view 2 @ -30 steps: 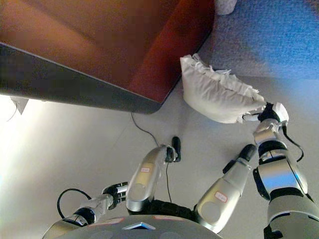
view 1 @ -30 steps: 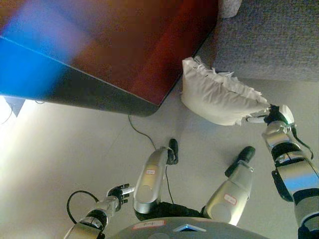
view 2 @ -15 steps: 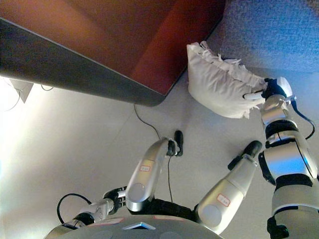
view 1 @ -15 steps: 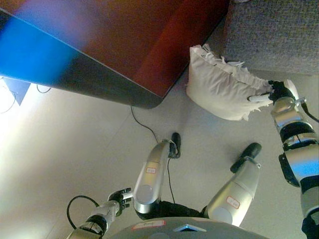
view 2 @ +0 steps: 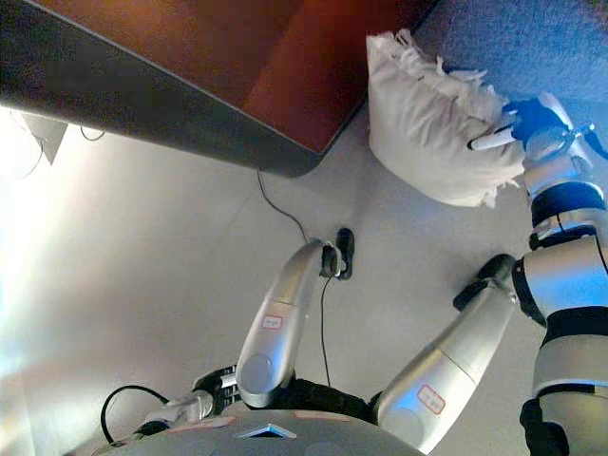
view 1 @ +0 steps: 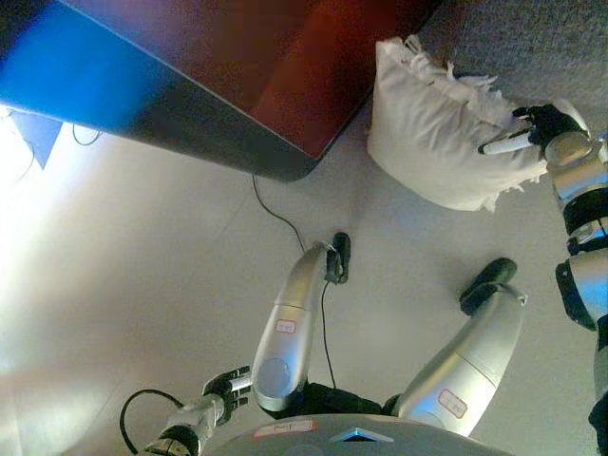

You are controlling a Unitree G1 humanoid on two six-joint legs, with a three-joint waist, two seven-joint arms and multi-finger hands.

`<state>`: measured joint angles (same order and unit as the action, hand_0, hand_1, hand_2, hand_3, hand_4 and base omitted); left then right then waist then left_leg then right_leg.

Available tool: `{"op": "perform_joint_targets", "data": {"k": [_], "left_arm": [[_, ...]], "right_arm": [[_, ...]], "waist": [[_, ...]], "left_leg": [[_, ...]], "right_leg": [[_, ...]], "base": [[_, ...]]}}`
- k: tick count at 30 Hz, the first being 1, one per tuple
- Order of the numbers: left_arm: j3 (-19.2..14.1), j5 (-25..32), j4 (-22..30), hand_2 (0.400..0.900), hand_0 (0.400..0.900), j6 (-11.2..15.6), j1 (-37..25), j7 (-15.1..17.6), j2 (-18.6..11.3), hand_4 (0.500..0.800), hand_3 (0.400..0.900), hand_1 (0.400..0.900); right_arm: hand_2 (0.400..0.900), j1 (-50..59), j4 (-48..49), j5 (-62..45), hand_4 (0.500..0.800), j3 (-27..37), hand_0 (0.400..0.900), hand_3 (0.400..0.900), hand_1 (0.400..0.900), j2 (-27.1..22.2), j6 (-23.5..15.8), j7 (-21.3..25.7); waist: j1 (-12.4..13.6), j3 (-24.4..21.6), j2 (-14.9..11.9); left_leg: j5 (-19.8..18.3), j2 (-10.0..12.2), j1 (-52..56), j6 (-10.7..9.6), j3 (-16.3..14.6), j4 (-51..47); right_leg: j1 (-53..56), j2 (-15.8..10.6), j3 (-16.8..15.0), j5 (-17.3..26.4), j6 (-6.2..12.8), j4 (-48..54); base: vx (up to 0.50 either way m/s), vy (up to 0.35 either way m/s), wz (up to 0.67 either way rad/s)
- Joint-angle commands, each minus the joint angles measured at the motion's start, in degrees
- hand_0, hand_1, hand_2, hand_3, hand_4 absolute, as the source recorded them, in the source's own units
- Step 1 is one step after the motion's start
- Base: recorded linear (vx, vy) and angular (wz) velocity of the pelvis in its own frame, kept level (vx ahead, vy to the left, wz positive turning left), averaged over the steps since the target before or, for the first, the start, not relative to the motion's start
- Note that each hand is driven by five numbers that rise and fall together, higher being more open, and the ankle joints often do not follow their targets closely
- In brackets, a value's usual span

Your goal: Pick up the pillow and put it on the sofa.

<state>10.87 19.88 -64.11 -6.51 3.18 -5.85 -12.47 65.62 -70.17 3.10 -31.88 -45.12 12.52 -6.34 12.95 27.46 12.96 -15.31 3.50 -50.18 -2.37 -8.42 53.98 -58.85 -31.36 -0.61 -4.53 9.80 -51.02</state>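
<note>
one white pillow [view 1: 437, 133], upper right | right hand [view 1: 543, 126] open at its frilled edge | left hand [view 1: 226, 387], lower left, fingers spread open, empty | one red table [view 1: 285, 66], top

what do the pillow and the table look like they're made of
Pillow: soft off-white fabric, probably cotton, creased and dented, with a frayed fringe edge. Table: looks like dark reddish wood with a smooth, slightly glossy top; could be veneer.

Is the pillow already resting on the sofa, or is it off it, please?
Off it: the pillow is on the floor, with the open right hand at its edge.
</note>
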Motion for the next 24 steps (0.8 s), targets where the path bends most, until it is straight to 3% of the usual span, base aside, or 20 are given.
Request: {"op": "perform_joint_targets", "data": {"k": [1, 2, 3, 4, 9, 13, 24], "left_arm": [[-2.17, -2.70, 1.14, 0.900, 0.900, -1.71, 7.82, -0.25, -4.63, 0.800, 0.900, 0.900], [-2.64, -2.83, 2.31, 0.900, 0.900, -1.91, 8.87, -1.93, -5.30, 0.800, 0.900, 0.900], [-2.78, -2.86, 2.71, 0.900, 0.900, -1.84, 9.36, -2.59, -5.59, 0.800, 0.900, 0.900], [-2.89, -2.95, 3.17, 0.900, 0.900, -1.75, 10.10, -3.55, -6.04, 0.800, 0.900, 0.900], [-4.19, -2.94, 2.40, 0.900, 0.900, 0.87, 12.30, -8.06, -7.68, 0.800, 0.900, 0.900], [-4.83, -2.80, 1.32, 0.900, 0.900, 2.91, 12.91, -10.22, -8.28, 0.800, 0.900, 0.900], [-5.46, -1.19, 1.94, 0.900, 0.900, 2.46, 13.47, -12.25, -9.49, 0.800, 0.900, 0.900]], "right_arm": [[0.806, 7.47, 5.07, 1.58, 0.744, -4.23, 0.806, 0.806, 0.806, -4.25, -0.32, -2.46], [0.731, 8.82, 5.52, 1.87, 0.699, -5.23, 0.731, 0.731, 0.731, -5.25, -0.08, -4.56], [0.500, 9.34, 5.50, 1.82, 0.560, -5.60, 0.500, 0.500, 0.500, -5.59, -0.16, -5.77], [0.400, 9.76, 5.69, 1.95, 0.500, -5.95, 0.400, 0.400, 0.400, -5.90, 0.09, -7.24], [0.400, 10.39, 5.37, 2.24, 0.500, -6.83, 0.400, 0.400, 0.400, -7.62, -1.15, -8.79], [0.400, 11.35, 4.24, 2.52, 0.500, -7.49, 0.400, 0.400, 0.400, -8.44, -3.01, -6.71], [0.400, 12.23, 4.30, 2.72, 0.500, -7.88, 0.400, 0.400, 0.400, -9.59, -4.26, -4.39]], "waist": [[-0.01, 2.30, 6.41], [-0.22, 2.30, 7.10], [-0.29, 2.29, 7.35], [-0.43, 2.29, 7.73], [-0.96, 2.12, 8.64], [-1.19, 1.94, 9.02], [-1.33, 0.97, 9.19]], "left_leg": [[1.29, 0.40, 0.88, -1.61, 4.63, -2.13], [1.25, 0.38, 0.20, -1.73, 4.71, -1.53], [1.20, 0.35, -0.15, -1.79, 4.77, -1.19], [1.18, 0.33, -0.57, -1.98, 4.85, -0.67], [1.23, 0.58, -1.60, -2.59, 4.77, 0.65], [1.55, 1.05, -1.86, -2.94, 4.56, 0.53], [2.97, 1.89, 0.83, -4.03, 4.21, -3.33]], "right_leg": [[3.02, 3.32, -2.82, -7.10, -4.75, -5.38], [1.63, 3.49, -3.74, -7.65, -4.80, -6.75], [0.96, 3.61, -4.23, -7.94, -4.83, -7.42], [0.14, 3.69, -4.72, -8.32, -4.81, -8.36], [-2.05, 4.22, -5.98, -9.16, -5.08, -10.78], [-3.00, 4.29, -6.23, -9.25, -5.13, -11.47], [-1.70, 4.10, -5.19, -8.66, -4.77, -9.96]], "base": [[-0.05, 0.085, 0.00], [-0.05, 0.094, -0.01], [-0.05, 0.118, 0.01], [-0.03, 0.085, 0.04], [-0.04, 0.047, 0.05], [-0.06, 0.001, 0.06], [-0.05, -0.004, 0.03]]}}
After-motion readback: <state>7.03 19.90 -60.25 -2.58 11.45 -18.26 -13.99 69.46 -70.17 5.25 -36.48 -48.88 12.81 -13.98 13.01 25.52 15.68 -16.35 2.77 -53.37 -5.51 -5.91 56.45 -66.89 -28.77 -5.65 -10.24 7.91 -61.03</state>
